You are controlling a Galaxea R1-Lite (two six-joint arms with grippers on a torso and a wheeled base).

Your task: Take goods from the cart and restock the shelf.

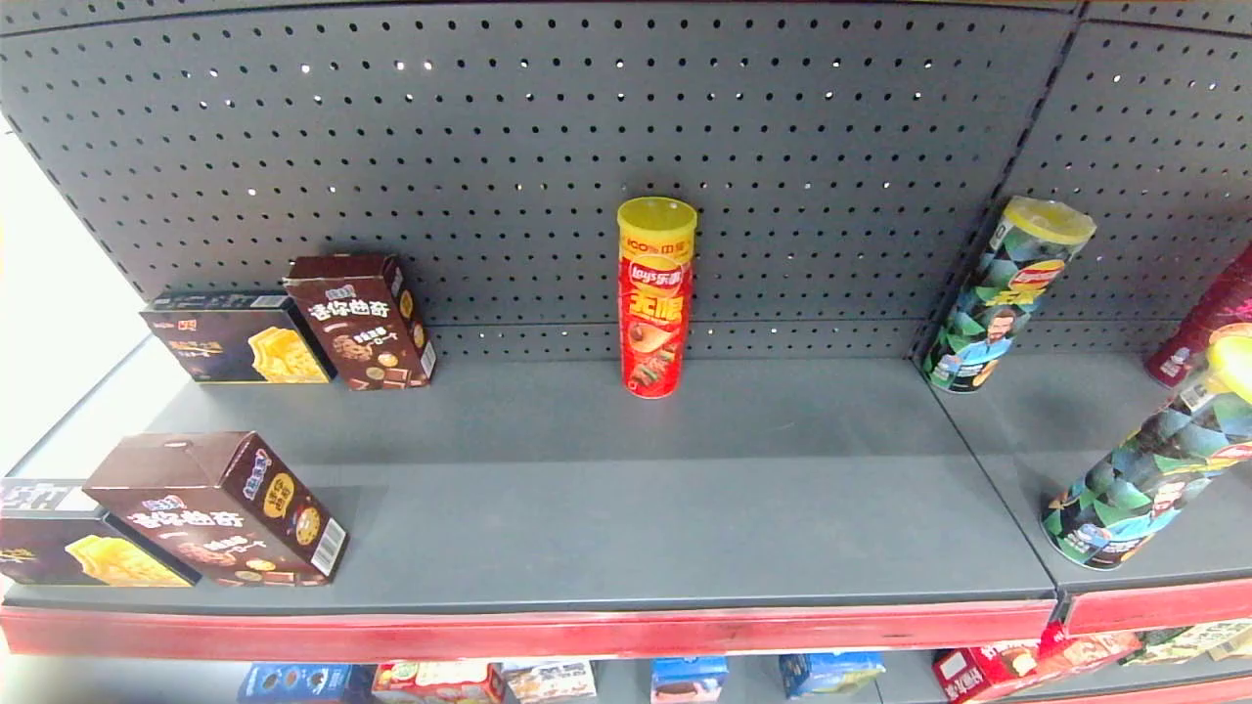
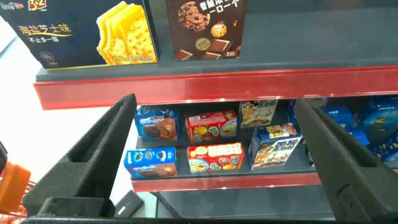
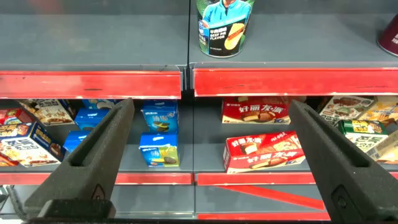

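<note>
Both the left gripper and right gripper gape empty before the shelf, below the board where a red can stands upright; an orange frame, likely the cart, lies nearer the left gripper.

The shelf offers open room across its middle and front. A red can stands alone at the back wall. Boxes block the left end, and tilted patterned cans block the right.
</note>
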